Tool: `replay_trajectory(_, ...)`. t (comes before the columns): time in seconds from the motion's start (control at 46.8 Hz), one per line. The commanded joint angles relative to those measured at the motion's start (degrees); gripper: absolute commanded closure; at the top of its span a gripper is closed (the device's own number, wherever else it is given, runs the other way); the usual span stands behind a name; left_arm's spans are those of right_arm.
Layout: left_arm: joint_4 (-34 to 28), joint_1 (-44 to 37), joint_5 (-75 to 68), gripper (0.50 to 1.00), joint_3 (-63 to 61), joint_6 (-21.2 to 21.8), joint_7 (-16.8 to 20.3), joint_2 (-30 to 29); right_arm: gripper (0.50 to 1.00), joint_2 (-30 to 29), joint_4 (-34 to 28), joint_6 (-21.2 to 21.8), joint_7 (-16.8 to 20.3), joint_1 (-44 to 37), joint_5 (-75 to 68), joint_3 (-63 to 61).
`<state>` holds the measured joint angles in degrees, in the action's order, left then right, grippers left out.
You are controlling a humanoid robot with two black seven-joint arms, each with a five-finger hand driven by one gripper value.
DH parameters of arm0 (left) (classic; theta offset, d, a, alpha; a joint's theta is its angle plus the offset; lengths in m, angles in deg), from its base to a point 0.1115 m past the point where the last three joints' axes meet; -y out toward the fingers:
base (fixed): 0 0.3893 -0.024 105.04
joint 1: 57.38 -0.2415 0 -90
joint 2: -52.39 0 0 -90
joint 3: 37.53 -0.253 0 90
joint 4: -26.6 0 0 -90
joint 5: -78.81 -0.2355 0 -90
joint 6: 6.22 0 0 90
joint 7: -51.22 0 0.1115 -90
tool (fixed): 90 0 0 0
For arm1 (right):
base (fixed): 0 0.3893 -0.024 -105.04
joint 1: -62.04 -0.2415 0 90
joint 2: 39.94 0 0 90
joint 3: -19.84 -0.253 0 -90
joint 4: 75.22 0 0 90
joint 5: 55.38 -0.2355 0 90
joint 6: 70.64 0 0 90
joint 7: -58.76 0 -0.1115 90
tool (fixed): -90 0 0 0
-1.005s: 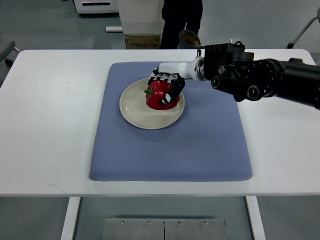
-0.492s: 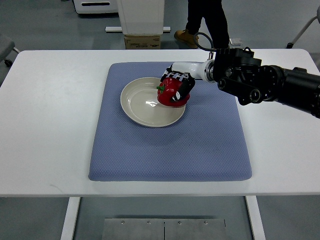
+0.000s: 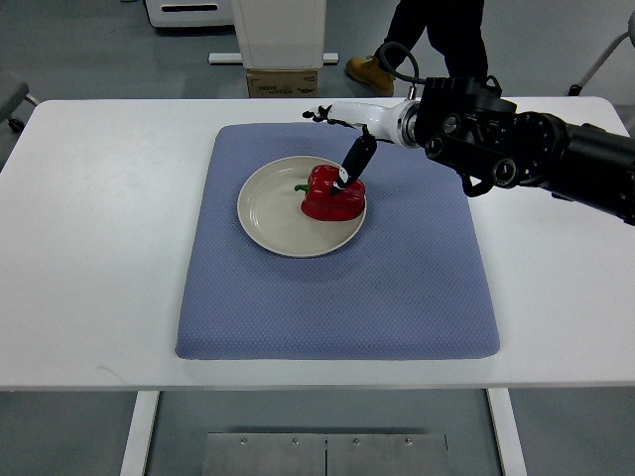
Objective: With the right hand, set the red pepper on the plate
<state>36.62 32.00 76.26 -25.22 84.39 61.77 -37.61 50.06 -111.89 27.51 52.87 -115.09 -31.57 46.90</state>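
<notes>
From the top view, the right hand is hovering with fingers spread, gripping nothing. The red pepper is lying just below its thumb on the plate, stem pointing away toward the left, so withdrawing likely means lifting clear up-right.

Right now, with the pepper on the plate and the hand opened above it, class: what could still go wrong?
1. One finger of the right hand hangs down onto the red pepper; pulling away sideways could drag or tip it.
2. The pepper sits toward the right rim of the plate, not its middle, so a nudge might roll it onto the blue mat.
3. A person's legs stand behind the table, near the arm's path.
</notes>
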Motion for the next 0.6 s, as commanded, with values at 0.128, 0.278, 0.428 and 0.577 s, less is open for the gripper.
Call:
replay_trajectory(0.128,0.00,0.00,0.00,0.500,0.00,0.01,0.00,0.00,0.500,0.00,1.16,-0.67,0.00,2.92,-7.10,-7.80)
replay_trajectory(0.278,0.00,0.00,0.00,0.500,0.00,0.01,0.00,0.00,0.500,0.00,4.58,-0.76,-0.35,6.70,-7.63,-15.09)
replay_trajectory(0.428,0.00,0.00,0.00,0.500,-0.09,0.01,0.00,0.00,0.500,0.00,6.87,-0.85,-0.44,11.36,-7.63,-27.13)
replay_trajectory(0.577,0.00,0.00,0.00,0.500,0.00,0.01,0.00,0.00,0.500,0.00,6.96,-2.78,-0.87,15.49,-7.72,-40.40)
